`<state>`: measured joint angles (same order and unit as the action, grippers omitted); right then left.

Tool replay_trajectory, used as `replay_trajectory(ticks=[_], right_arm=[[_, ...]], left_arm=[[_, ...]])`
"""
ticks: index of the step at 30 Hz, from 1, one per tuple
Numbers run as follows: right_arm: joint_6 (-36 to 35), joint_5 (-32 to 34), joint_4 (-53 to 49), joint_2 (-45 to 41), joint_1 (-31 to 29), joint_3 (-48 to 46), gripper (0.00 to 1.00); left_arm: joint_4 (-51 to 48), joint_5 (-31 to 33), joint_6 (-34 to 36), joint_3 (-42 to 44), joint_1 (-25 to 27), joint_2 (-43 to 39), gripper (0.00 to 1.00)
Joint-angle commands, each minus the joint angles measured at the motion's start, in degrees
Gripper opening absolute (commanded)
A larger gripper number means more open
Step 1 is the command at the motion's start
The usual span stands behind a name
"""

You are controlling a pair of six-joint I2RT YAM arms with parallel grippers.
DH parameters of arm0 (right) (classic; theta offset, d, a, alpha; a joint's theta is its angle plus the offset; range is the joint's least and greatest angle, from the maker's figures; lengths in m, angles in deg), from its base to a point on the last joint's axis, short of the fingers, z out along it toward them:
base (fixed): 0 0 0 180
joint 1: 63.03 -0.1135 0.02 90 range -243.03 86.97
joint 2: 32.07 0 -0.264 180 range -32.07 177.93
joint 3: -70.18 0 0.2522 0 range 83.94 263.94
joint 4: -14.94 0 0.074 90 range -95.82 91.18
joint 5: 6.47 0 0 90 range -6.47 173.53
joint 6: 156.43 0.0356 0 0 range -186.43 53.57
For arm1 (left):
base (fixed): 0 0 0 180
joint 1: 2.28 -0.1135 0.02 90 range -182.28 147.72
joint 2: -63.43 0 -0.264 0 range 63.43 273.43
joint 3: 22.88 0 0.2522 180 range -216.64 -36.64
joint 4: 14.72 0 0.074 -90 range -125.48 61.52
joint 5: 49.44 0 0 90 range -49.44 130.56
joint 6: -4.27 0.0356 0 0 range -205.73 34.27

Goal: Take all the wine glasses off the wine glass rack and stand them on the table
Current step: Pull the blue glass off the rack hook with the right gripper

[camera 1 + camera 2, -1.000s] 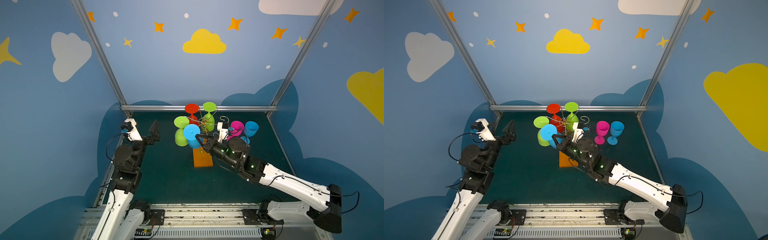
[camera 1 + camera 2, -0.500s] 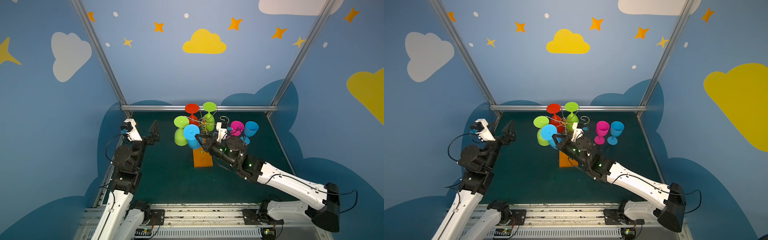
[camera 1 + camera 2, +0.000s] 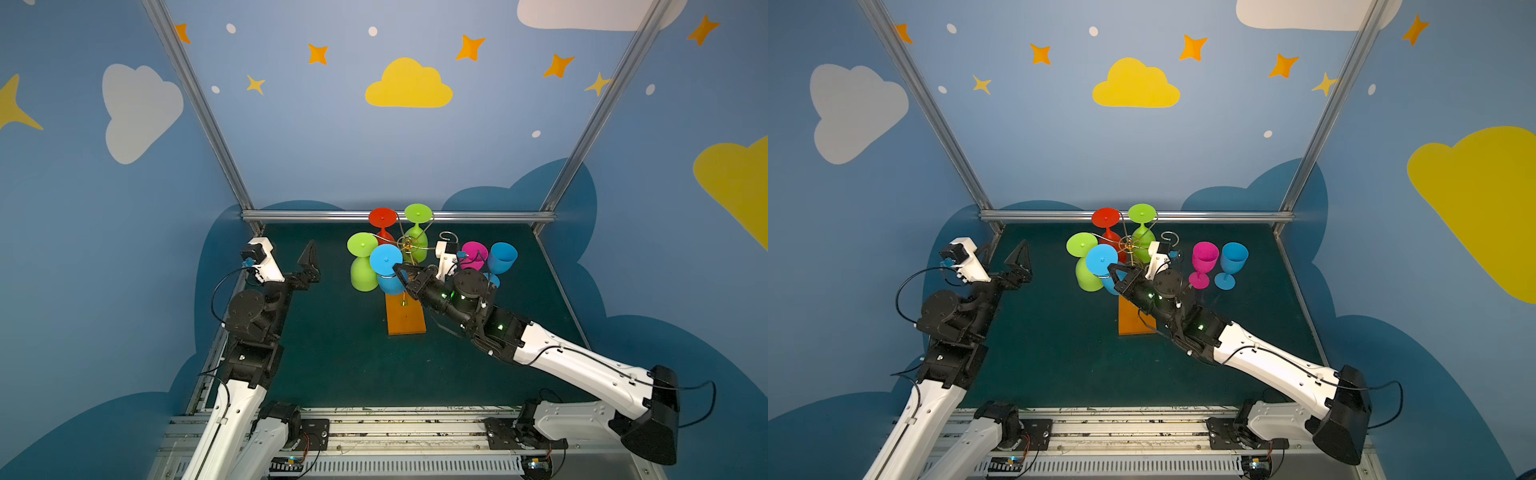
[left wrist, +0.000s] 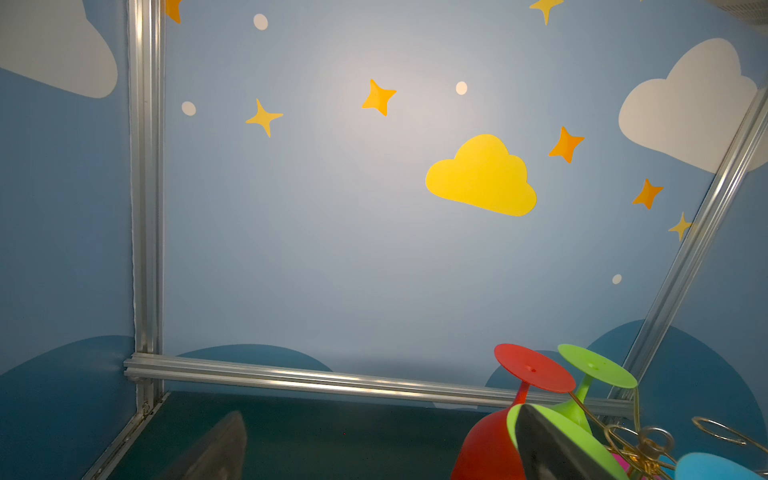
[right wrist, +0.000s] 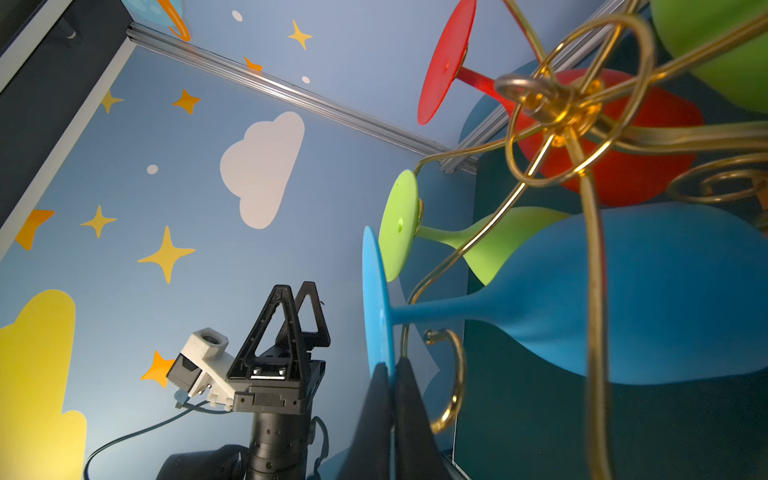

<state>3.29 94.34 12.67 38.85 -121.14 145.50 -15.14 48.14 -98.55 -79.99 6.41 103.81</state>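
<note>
The wine glass rack [image 3: 409,244], thin gold wire on an orange base [image 3: 405,320], stands mid-table; its hub [image 5: 557,104] is close in the right wrist view. A blue wine glass [image 3: 385,258] [image 3: 1101,259] [image 5: 623,291] hangs upside down on a front arm. My right gripper [image 3: 399,271] [image 3: 1112,271] [image 5: 392,365] is shut on the edge of its round foot. My left gripper [image 3: 301,266] [image 3: 1003,255] [image 4: 384,453] is open and holds nothing, over the table's left side, apart from the rack.
Two green glasses [image 3: 362,257] [image 3: 417,214] and a red one [image 3: 382,224] also hang on the rack. A pink glass [image 3: 1204,259] and a blue glass [image 3: 1233,259] stand upright on the green mat right of the rack. Metal frame rails edge the mat.
The right arm has shifted very slightly while its gripper stays shut on the blue glass's foot. The left arm has not moved.
</note>
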Motion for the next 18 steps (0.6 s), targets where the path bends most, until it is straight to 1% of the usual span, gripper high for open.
replay_trajectory(ticks=[1,18], right_arm=[[-0.1,1.1,2.0,0.7,0.5,2.0,0.00],[0.0,2.9,-0.9,-2.9,0.5,0.0,0.00]], left_arm=[[0.7,0.7,0.9,0.6,0.1,-0.5,1.00],[0.7,0.8,0.9,0.6,0.1,-0.6,1.00]])
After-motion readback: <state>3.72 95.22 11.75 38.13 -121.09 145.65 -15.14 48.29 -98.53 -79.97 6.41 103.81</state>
